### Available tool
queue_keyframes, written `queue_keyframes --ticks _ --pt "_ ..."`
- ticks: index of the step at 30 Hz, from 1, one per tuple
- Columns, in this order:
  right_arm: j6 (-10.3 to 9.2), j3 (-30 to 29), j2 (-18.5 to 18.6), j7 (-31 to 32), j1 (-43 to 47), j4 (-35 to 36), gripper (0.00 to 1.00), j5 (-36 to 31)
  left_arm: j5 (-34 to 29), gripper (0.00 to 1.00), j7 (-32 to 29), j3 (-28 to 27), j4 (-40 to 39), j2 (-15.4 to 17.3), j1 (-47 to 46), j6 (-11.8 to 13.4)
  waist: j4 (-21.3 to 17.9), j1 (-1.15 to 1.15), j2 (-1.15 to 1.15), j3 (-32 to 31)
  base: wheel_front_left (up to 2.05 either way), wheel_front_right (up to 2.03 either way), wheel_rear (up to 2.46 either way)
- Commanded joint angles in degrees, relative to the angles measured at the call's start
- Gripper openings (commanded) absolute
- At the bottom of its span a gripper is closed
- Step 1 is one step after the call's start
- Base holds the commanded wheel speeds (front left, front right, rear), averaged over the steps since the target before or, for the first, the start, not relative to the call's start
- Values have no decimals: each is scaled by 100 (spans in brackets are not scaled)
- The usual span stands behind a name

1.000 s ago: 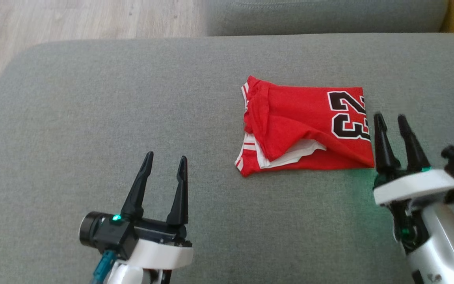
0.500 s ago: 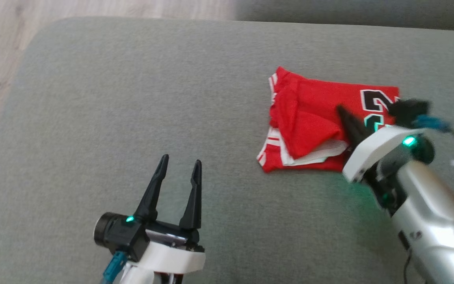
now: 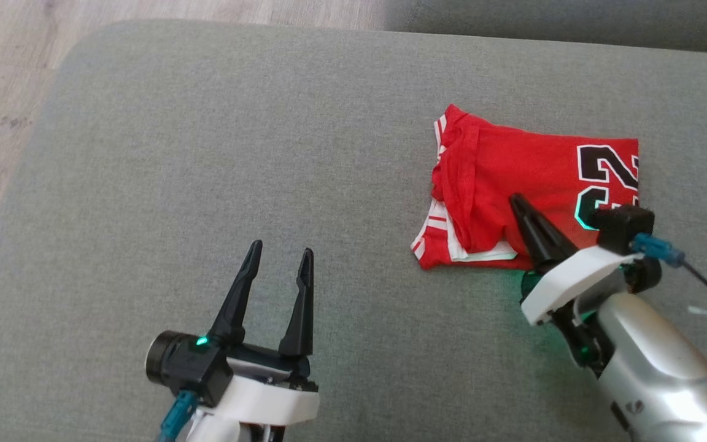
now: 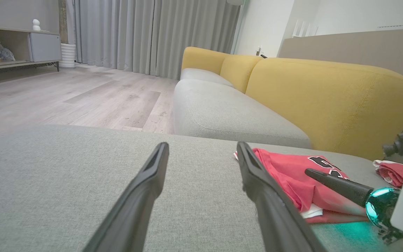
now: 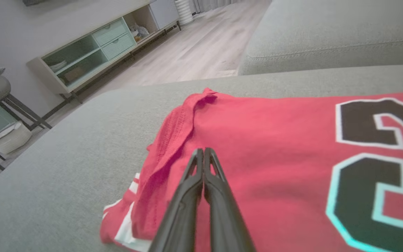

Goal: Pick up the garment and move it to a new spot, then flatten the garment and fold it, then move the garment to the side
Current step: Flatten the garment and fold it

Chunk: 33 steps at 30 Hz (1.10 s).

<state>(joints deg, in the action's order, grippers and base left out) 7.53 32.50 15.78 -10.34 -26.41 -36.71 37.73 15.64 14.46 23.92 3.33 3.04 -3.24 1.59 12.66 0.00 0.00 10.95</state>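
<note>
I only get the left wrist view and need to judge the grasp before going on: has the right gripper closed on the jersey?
Observer: The right gripper is shut, fingers pressed together with no cloth between them, tips over the folded red jersey.
Operator: Where over it?
Observer: From the head view, roughly mid-jersey, just left of the black number.
Operator: And the other arm?
Observer: From above, the left gripper is open over bare grey cushion, apart from the jersey, on its left.
</note>
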Motion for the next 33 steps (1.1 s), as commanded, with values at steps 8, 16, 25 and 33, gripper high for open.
queue_keyframes --ticks 8,16,25,33 --pt "-4 371 -457 -4 200 -306 0 -57 -11 100 54 -164 -180 -16 -154 -8 92 0 0 -71 0 0 0" --pt "-4 915 -758 -364 245 -89 0 350 -87 100 54 -308 -167 -16 -9 4 -1 0 0 -344 0 0 0" --pt "-4 -1103 -442 -463 1579 1814 100 -772 -250 100 54 -906 -327 -16 511 454 -460 0 0 -907 0 0 0" --pt "-4 -2320 -507 -465 2894 2833 100 -2035 -498 100 54 -1317 -406 -16 1047 485 -766 0 0 -1264 0 0 0"
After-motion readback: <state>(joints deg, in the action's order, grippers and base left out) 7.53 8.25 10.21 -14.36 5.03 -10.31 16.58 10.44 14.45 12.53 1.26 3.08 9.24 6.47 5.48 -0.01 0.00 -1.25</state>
